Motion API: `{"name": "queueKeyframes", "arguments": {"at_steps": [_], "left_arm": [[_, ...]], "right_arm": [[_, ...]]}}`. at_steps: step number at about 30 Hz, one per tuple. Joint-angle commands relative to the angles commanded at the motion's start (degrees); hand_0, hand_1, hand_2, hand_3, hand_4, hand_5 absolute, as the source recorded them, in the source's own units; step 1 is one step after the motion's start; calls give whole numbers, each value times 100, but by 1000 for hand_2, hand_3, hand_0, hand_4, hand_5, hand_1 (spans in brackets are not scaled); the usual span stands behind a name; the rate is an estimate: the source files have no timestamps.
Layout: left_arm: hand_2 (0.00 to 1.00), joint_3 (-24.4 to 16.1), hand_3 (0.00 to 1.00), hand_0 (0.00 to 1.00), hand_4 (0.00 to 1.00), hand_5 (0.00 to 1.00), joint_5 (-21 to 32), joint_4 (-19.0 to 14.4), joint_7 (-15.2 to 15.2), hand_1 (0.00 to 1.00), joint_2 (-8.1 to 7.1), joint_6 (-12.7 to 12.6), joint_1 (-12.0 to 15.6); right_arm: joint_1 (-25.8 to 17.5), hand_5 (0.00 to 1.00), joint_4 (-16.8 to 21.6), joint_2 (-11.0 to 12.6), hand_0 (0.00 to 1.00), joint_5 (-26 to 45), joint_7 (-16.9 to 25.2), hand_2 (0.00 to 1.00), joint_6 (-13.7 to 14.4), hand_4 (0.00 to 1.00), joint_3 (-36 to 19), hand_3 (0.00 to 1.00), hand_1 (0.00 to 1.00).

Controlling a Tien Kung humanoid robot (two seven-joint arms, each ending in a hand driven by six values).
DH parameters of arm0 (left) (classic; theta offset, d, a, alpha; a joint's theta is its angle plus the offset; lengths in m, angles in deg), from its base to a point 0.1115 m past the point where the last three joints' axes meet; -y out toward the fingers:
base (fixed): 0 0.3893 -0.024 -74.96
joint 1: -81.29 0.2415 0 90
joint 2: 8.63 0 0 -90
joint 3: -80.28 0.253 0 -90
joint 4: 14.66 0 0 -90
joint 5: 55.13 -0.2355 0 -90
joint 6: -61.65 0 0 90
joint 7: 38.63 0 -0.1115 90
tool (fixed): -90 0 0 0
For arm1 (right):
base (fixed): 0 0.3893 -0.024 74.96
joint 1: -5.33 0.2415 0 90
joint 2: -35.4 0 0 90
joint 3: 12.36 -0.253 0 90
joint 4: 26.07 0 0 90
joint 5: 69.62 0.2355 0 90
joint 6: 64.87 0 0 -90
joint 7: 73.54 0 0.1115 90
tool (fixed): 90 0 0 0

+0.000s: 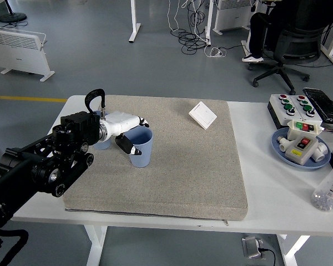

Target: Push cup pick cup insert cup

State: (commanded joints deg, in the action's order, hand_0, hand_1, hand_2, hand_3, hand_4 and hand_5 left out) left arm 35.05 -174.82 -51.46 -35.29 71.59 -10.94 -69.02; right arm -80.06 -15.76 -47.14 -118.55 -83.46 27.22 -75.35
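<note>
The grey mat (155, 160) covers most of the white table (266, 210) and serves as the landmark here. Toward the mat's left side, the left arm reaches in from the lower left, and its left hand (125, 128) sits at a blue cup (140, 147) standing upright on the mat. The thumb crosses the cup's near-left wall while the white fingers (137, 119) lie over the far side of its rim, so the hand appears loosely closed around the cup; whether the grip is firm cannot be told. The cup's base looks to be resting on the mat, so lifting does not seem begun.

Just behind the hand, nearer the mat's left edge, a second blue cup (101, 143) is mostly hidden by the wrist. That is probably the cup to be nested with the first, so the picking is in hand and the inserting is left.

At the mat's far right part lies a white wall switch (202, 115). Off the mat's right edge stands a blue plate (280, 148) of switch parts.
</note>
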Motion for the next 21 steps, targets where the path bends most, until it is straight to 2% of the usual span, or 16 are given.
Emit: {"name": "queueKeyframes", "arguments": {"at_steps": [1, 2, 7, 8, 13, 14, 21], "left_arm": [[851, 1, 799, 425, 775, 216, 50, 10, 14, 635, 0, -40, 3], [751, -3, 811, 402, 791, 285, 92, 11, 23, 604, -1, -59, 8], [751, 15, 811, 402, 791, 285, 175, 18, 26, 604, 4, -89, 21], [640, 19, 745, 376, 775, 268, 174, 18, 29, 558, 5, -97, 22], [640, 44, 745, 376, 775, 268, 99, -46, 45, 558, -12, -99, 42], [554, 45, 651, 351, 749, 233, 94, -53, 48, 525, -14, -99, 45], [540, 13, 627, 351, 754, 236, 145, -342, 23, 524, -85, 9, 138]], "right_arm": [[0, 445, 0, 0, 752, 0, 0, 619, 0, 72, -1, 557, 625], [0, 443, 0, -1, 752, -2, -1, 619, 0, 72, -3, 558, 625], [-3, 443, 0, -1, 752, -4, -2, 619, -1, 72, 0, 558, 625], [-4, 444, 0, 0, 752, -2, -2, 618, -2, 72, 3, 557, 625], [-14, 444, 0, 0, 752, 1, 1, 618, -2, 72, 14, 557, 625], [-16, 439, 0, -1, 752, 3, 2, 617, -2, 72, 15, 558, 625], [-45, 441, 0, -13, 751, -7, -8, 619, 1, 73, 8, 558, 625]]}}
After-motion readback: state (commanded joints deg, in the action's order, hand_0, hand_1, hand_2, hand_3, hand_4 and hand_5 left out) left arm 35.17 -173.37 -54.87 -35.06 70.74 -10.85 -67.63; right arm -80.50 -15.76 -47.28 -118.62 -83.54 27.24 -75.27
